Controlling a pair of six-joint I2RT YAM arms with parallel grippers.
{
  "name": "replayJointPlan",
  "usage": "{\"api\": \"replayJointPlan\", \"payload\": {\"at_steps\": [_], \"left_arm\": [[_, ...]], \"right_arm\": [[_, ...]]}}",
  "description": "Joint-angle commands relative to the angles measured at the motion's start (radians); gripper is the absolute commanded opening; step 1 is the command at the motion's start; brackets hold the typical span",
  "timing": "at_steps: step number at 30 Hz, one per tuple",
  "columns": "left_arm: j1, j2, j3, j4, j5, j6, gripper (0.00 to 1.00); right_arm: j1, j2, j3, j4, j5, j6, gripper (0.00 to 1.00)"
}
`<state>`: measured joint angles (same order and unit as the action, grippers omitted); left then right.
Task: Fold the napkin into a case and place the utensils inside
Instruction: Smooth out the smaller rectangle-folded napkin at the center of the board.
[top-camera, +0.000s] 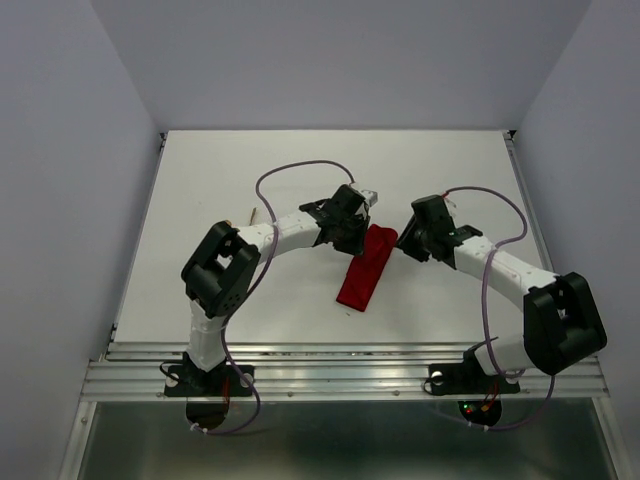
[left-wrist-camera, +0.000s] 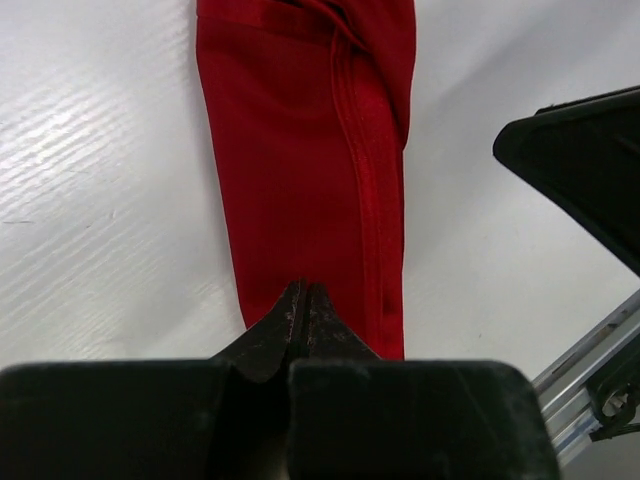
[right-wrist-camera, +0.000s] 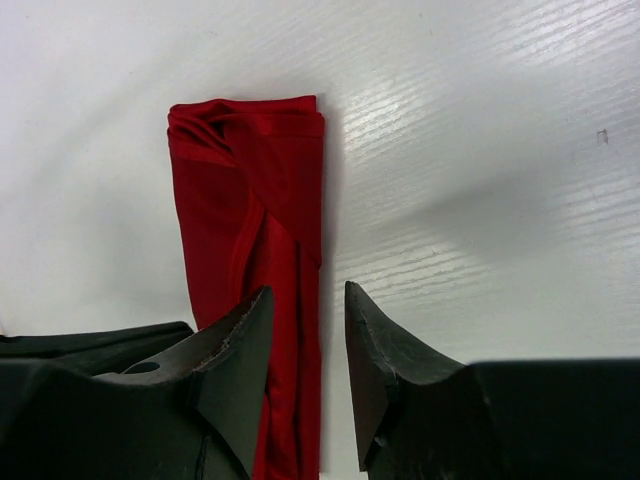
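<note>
Shows the case (top-camera: 364, 268) at table (top-camera: 250, 170) centre, left tool (left-wrist-camera: 303, 295) shut tight over its 1 o'clock end — pinching no layer, just hovering above — right tool (right-wrist-camera: 308, 300) half-open at 3 o'clock, holding nothing.

Red napkin (top-camera: 363, 272) lies flat, folded long and narrow.

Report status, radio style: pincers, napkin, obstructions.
Left pincer shut at napkin end. Right pincer open over its edge. Napkin folded narrow, flat. Nothing on it.

White table (top-camera: 440, 170) between pale walls (top-camera: 60, 150); at its near edge, seemingly a ribbed metal rail (top-camera: 340, 365).
</note>
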<state>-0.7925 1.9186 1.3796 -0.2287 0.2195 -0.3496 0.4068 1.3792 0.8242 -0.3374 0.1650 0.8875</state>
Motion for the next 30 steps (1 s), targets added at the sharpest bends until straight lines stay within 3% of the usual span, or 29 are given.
{"api": "replayJointPlan", "payload": {"at_steps": [1,19,30], "left_arm": [[-0.011,0.028,0.030,0.028,0.072,-0.015,0.00],[-0.016,0.109,0.105,0.048,0.150,-0.003,0.00],[0.018,0.003,0.141,-0.006,0.138,0.014,0.00]], "right_arm": [[-0.014,0.038,0.062,-0.003,-0.021,-0.030,0.40],[-0.023,0.155,0.161,-0.029,-0.058,-0.101,0.39],[-0.059,0.164,0.201,-0.049,-0.047,-0.117,0.38]]}}
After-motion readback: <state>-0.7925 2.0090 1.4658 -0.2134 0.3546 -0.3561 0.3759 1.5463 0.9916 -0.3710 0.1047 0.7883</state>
